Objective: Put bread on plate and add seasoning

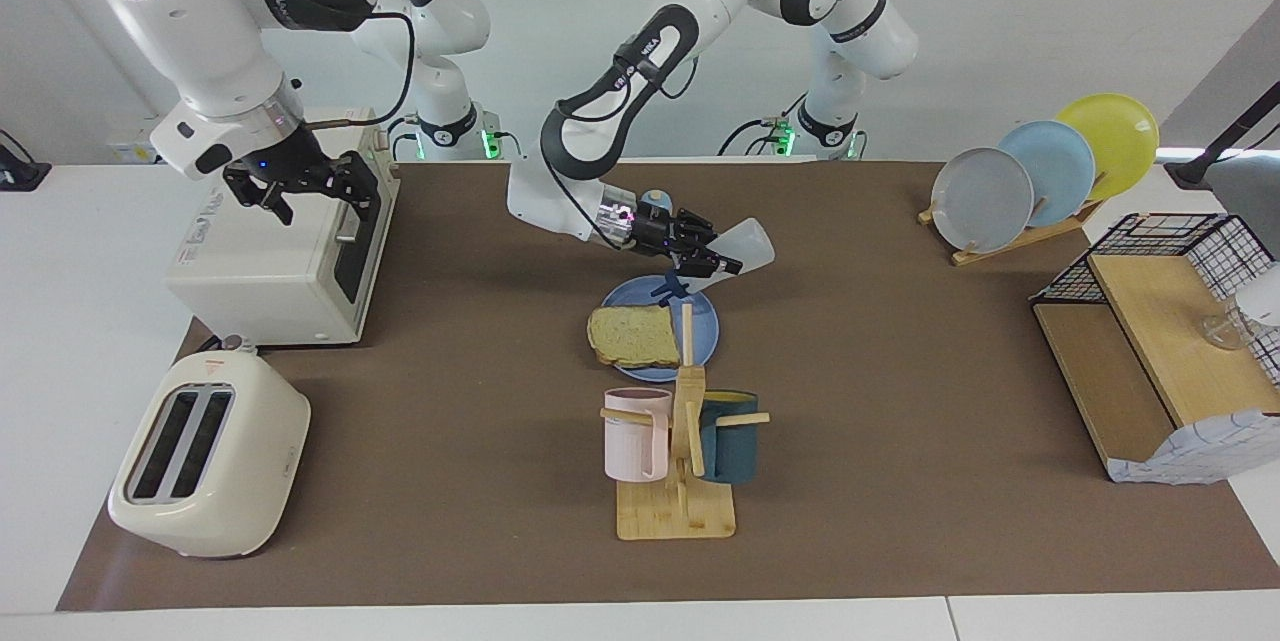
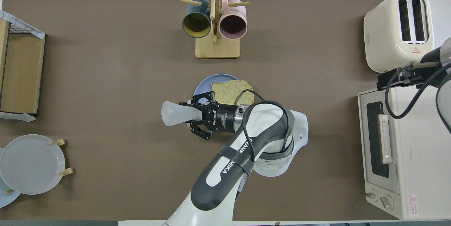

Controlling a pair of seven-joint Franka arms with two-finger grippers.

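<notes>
The bread (image 1: 632, 336) lies on the blue plate (image 1: 704, 329) in the middle of the table, covering the half toward the right arm's end. Above the plate's robot-side edge my left gripper (image 1: 708, 261) is shut on the seasoning bottle (image 1: 750, 243). The bottle is tilted, with its dark cap (image 1: 671, 288) pointing down at the plate. In the overhead view the bottle (image 2: 174, 114) sticks out of the left gripper (image 2: 192, 114) beside the plate (image 2: 208, 82) and bread (image 2: 232, 90). My right gripper (image 1: 300, 191) waits open over the toaster oven, holding nothing.
A toaster oven (image 1: 270, 266) and a cream toaster (image 1: 205, 451) stand at the right arm's end. A mug rack (image 1: 680, 441) with two mugs is just farther out than the plate. A plate rack (image 1: 1040, 171) and wooden shelf (image 1: 1160, 351) are at the left arm's end. A small bell (image 1: 655, 198) sits near the robots.
</notes>
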